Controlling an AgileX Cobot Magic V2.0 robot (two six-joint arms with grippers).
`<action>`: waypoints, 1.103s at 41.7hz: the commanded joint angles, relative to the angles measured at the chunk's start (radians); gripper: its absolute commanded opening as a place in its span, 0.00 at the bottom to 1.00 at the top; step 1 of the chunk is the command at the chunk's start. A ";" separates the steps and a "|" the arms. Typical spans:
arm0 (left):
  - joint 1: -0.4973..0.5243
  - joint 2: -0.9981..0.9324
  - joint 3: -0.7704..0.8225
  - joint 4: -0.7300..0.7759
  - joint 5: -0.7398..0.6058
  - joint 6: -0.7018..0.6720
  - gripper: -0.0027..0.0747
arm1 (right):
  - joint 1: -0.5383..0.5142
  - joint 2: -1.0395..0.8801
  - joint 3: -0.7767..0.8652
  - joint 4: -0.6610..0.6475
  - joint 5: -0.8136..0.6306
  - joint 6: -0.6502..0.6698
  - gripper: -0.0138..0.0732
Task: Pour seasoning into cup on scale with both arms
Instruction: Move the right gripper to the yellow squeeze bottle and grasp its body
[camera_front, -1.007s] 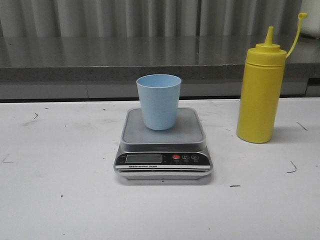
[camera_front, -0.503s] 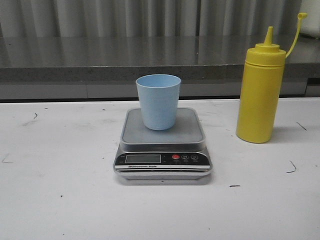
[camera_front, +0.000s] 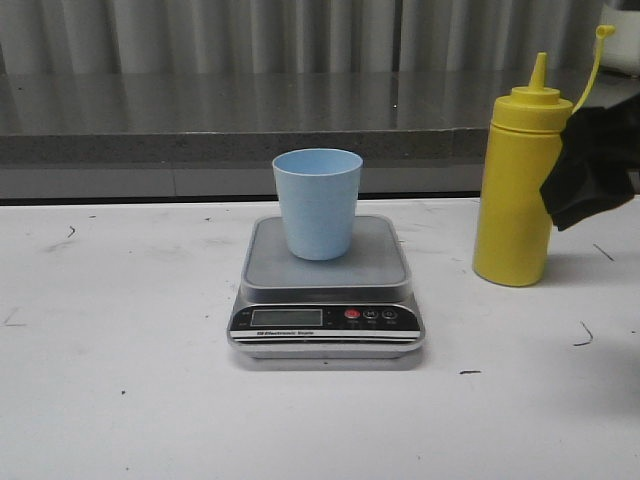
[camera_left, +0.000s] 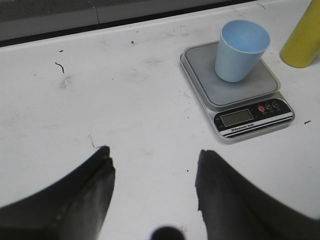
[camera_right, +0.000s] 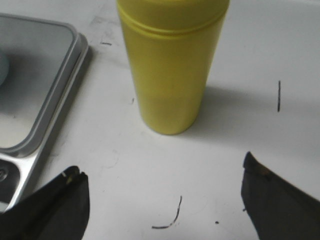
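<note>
At three o'clock of the scale (camera_front: 326, 290), the right gripper (camera_right: 162, 197), jaws wide, nears the seasoning (camera_front: 520, 185); an off-centre close could topple the tall bottle.

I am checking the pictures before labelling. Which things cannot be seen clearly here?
- Scale display reading: too small, front and left wrist views.
- Seasoning bottle top and nozzle: cut off by the edge in the right wrist view.
- Right gripper: mostly outside the front view.
- Cup bottom inside: hidden by its wall.
</note>
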 joint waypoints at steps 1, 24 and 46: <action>0.001 -0.003 -0.028 -0.008 -0.070 -0.012 0.51 | 0.007 0.020 0.038 0.004 -0.282 -0.001 0.89; 0.001 -0.003 -0.028 -0.008 -0.070 -0.012 0.51 | 0.041 0.388 0.041 -0.031 -0.949 0.010 0.89; 0.001 -0.003 -0.028 -0.008 -0.070 -0.012 0.51 | 0.039 0.608 -0.151 0.013 -1.044 0.087 0.89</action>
